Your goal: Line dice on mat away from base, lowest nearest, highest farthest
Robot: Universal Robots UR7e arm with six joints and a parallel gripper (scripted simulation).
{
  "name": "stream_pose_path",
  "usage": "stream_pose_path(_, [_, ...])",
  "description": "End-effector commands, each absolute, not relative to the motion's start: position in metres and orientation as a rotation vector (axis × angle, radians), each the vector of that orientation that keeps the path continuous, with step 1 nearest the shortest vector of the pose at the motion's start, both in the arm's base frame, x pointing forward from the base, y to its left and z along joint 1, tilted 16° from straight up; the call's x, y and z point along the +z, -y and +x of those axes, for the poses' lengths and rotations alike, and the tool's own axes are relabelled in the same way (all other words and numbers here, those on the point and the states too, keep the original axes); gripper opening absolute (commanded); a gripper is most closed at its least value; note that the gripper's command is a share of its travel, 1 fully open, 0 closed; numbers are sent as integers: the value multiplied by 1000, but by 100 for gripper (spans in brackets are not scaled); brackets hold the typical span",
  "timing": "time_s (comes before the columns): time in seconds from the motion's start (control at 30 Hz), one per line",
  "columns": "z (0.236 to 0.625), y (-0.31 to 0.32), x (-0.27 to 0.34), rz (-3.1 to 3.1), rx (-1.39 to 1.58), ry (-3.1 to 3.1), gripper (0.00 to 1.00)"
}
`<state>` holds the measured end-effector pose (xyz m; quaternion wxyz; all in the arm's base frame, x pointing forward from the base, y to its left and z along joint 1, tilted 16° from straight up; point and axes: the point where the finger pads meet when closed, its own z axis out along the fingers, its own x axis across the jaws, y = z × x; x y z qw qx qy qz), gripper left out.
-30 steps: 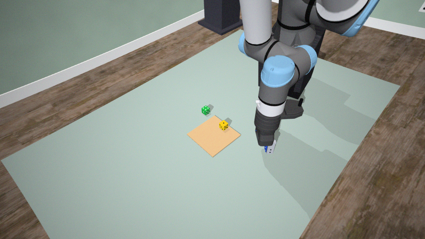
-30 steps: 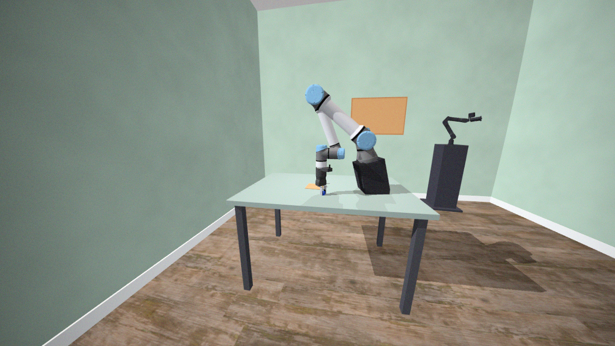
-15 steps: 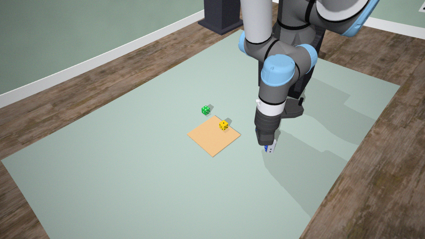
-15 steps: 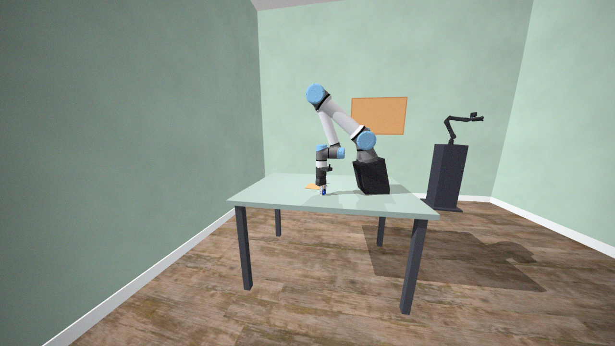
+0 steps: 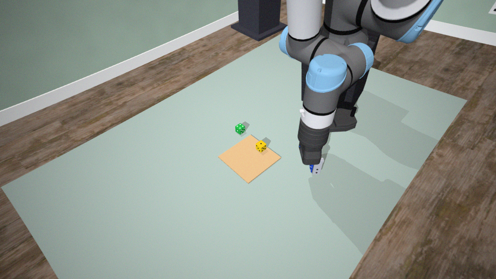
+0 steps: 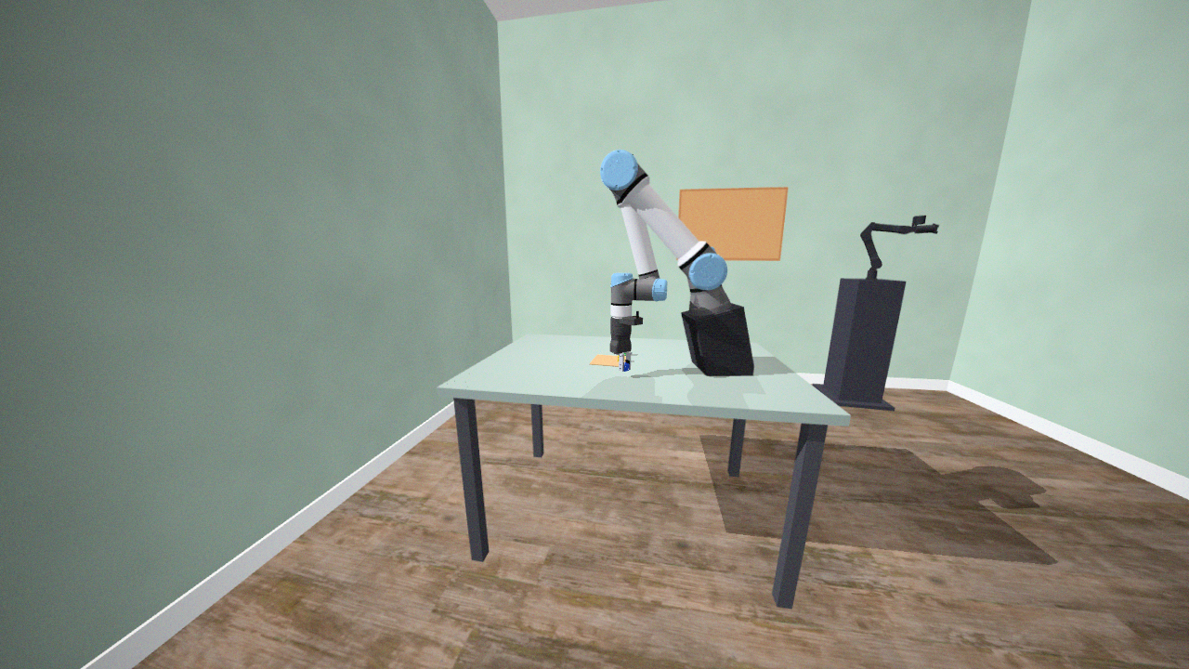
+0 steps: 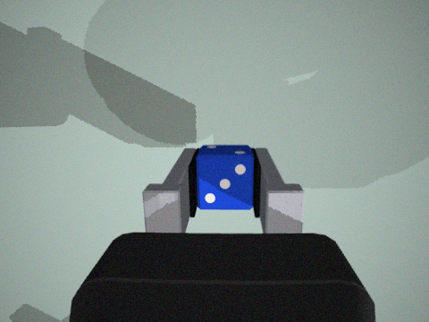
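Green die (image 5: 240,128), cubic, white pips, on smooth matte table (image 5: 138,208) (image 6: 540,386), off the mat's far side. Mat (image 5: 242,162) (image 6: 603,360) thin, square, tan, fine-grained; carries yellow die (image 5: 261,146), black pips, near one edge. Right of mat: gripper (image 5: 314,168) (image 6: 625,365) (image 7: 225,169) about half open, black pads clamped on blue die (image 5: 311,168) (image 6: 626,366) (image 7: 224,181), off mat

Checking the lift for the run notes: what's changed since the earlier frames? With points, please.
The gripper (image 5: 314,169) (image 6: 625,366) (image 7: 225,169) has risen, carrying the blue die (image 5: 311,168) (image 6: 626,366) (image 7: 224,176) up between its fingers. No release visible. Unchanged: the green die (image 5: 240,128) off the mat (image 5: 242,161) (image 6: 602,360), the yellow die (image 5: 260,146) on it, and the mat itself.
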<state>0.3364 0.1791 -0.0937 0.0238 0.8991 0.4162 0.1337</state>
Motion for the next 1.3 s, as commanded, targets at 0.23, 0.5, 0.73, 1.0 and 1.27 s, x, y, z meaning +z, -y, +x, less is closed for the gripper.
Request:
stream_pose_path(0.23, [330,-177,-69,2782,416,-1288,49])
stream_pose_path(0.5, [324,-176,-48,2782,416,-1288,49])
stream_pose_path(0.73, [321,-175,-37,2782,416,-1288,49])
stream_pose_path(1.0, [318,-174,-26,2782,416,-1288,49])
stream_pose_path(1.27, [317,-174,-21,2782,416,-1288,49])
